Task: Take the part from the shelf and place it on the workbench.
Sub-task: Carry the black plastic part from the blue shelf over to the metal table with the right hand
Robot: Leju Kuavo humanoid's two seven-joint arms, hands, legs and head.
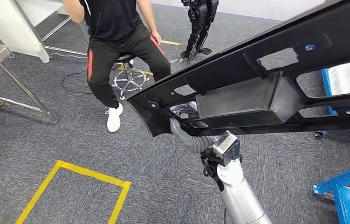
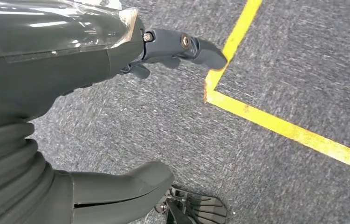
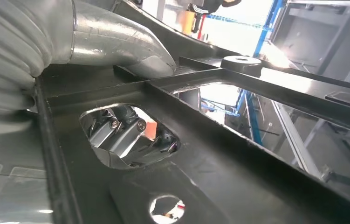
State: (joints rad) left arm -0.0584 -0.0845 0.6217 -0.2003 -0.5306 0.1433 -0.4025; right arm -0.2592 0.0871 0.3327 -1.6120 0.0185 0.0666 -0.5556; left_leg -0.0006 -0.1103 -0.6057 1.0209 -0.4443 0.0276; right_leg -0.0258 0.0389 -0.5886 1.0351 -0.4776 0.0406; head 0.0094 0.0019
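Head view: the right robot hand (image 1: 184, 125), centre frame, gripped the long black part (image 1: 257, 88), which ran from centre to the upper right above the grey carpet (image 1: 47, 140). Left wrist view: the left robot hand (image 2: 163, 51) hung over a yellow floor line (image 2: 275, 123), fingers apart and holding nothing. A seated person (image 1: 117, 37) occupied the upper left.

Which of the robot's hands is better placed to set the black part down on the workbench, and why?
The right hand: it already grips the black part, thumb on top and fingers showing through a cutout. The left hand hangs over the carpet, holding nothing.
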